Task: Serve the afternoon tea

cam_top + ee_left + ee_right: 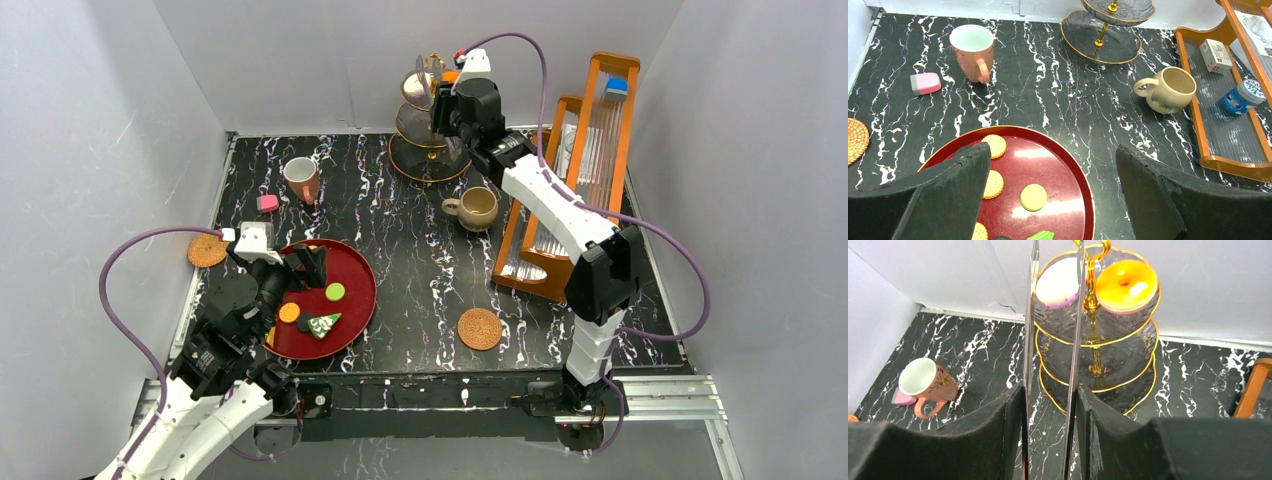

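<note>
Right gripper [1049, 395] clasped tongs [1029, 340], arms flanking white-pink pastry [1058, 282] on top tier of gold stand [1118, 355]; spreading fully before lifting straight up seemed wise; left gripper [1052, 150] gaped over red tray [1063, 170].

The top external camera is looking steeply down from high behind the near edge, taking in the whole black white-veined marble-look tabletop [420, 270]. The left wrist camera is hovering low over the round red tray [1063, 175] at its frame's bottom, facing the far wall. The right wrist camera is peering closely along slim clear plastic tongs [1074, 355] at the gold-rimmed three-tier glass stand [1120, 365]. All three views are sharing that stand and the pink ceramic mug with a white inside [302, 178].
</note>
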Motion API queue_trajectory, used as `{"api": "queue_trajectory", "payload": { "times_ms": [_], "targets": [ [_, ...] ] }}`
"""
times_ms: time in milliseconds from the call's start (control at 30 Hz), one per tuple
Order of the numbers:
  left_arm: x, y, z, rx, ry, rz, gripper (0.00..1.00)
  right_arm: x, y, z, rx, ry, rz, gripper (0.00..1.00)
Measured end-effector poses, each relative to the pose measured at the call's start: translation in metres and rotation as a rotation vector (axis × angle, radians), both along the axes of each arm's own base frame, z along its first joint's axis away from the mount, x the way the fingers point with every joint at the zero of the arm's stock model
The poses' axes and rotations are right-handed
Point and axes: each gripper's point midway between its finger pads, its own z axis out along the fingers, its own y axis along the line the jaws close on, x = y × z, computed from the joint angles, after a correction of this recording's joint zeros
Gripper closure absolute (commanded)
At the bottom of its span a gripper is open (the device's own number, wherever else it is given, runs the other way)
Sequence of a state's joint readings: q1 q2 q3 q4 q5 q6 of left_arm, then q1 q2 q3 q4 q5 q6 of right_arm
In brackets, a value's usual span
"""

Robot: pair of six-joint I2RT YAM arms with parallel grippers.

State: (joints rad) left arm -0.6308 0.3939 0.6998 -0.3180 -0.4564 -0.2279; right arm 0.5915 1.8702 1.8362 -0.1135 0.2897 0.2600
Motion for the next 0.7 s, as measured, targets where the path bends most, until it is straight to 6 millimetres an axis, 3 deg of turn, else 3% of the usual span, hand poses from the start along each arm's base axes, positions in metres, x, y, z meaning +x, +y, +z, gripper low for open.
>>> {"api": "queue_trajectory", "payload": {
  "times_ms": [200,300,433,700],
  "targets": [
    [0.000,0.000,-0.001,0.002,0.002,0.000,0.08,-0.016,-0.010,0.037,0.024,-0.054,0.005,0.53],
    [0.000,0.000,-0.001,0.002,0.002,0.000,0.08,-0.028,-0.013,0.047,0.031,-0.065,0.022,0.53],
    [0.000,0.000,-0.001,0.002,0.002,0.003,0.08,-0.048,-0.017,0.041,0.019,-0.039,0.068,0.53],
    [0.001,0.002,0.000,0.003,0.001,0.011,0.08,-0.103,-0.019,0.003,-0.007,0.082,0.201,0.54]
  ]
}}
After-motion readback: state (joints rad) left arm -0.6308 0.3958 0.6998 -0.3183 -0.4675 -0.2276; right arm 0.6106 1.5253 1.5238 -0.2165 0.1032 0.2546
